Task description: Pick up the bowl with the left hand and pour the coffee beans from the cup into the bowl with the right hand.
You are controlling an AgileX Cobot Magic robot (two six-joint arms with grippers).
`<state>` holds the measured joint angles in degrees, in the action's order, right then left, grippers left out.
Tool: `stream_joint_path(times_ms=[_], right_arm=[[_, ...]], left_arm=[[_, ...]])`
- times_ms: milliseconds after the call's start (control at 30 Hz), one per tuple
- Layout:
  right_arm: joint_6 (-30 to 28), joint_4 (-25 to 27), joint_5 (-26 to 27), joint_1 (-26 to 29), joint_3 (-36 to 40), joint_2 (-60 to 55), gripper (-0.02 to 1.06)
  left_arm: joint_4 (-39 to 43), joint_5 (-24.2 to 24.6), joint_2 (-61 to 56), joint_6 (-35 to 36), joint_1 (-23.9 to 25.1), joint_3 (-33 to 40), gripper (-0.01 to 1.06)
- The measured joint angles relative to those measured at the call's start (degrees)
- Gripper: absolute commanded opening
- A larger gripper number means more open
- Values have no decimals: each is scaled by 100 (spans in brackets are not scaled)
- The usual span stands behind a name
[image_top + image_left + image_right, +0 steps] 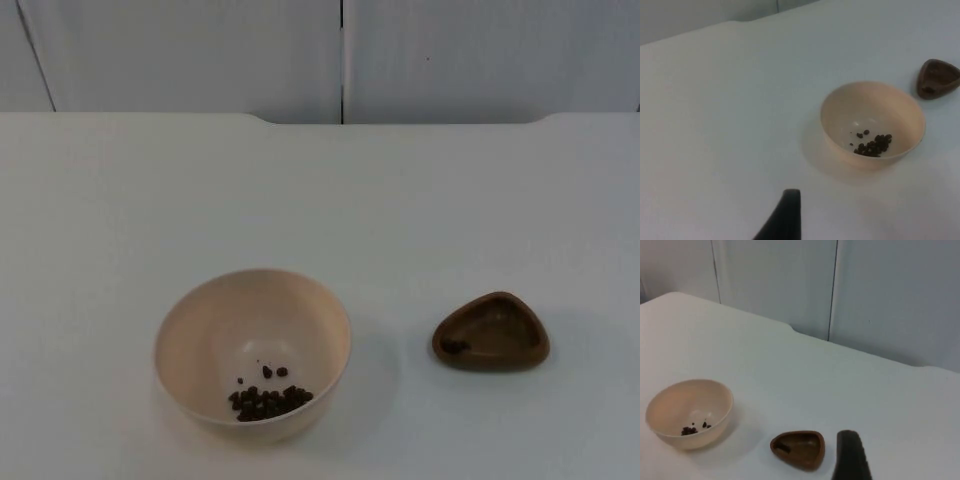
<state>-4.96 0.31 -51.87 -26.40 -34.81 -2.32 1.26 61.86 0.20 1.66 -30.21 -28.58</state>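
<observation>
A cream bowl [252, 352] stands upright on the white tabletop [320, 200], near its front edge and left of the middle. A small heap of coffee beans [268, 401] lies in the bottom of the bowl, gathered toward the side nearest the front edge. To the right of the bowl, clearly apart from it, sits a low brown cup [491, 332] (rounded and three-cornered, more like a shallow dish). A few dark bits lie at the left end of its hollow; whether they are beans cannot be told. Both things rest on the tabletop and nothing touches them. Behind the far edge rises the grey wall [330, 55].

Each wrist view looks onto the bowl and cup from a distance. One black fingertip of the left gripper [782, 217] shows there, and one of the right gripper [851, 456]; how wide either claw stands cannot be told.
</observation>
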Motion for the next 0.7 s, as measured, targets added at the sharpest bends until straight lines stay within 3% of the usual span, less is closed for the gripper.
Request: stream_joint_path(times_ms=[267,700], right_arm=[[165,-31,-775,0,9,215,50],[417,47,-1020,0,517,215,50]], left_arm=[[0,0,0,-11,0,0,94],[-12,0,0,-11,0,0,94]])
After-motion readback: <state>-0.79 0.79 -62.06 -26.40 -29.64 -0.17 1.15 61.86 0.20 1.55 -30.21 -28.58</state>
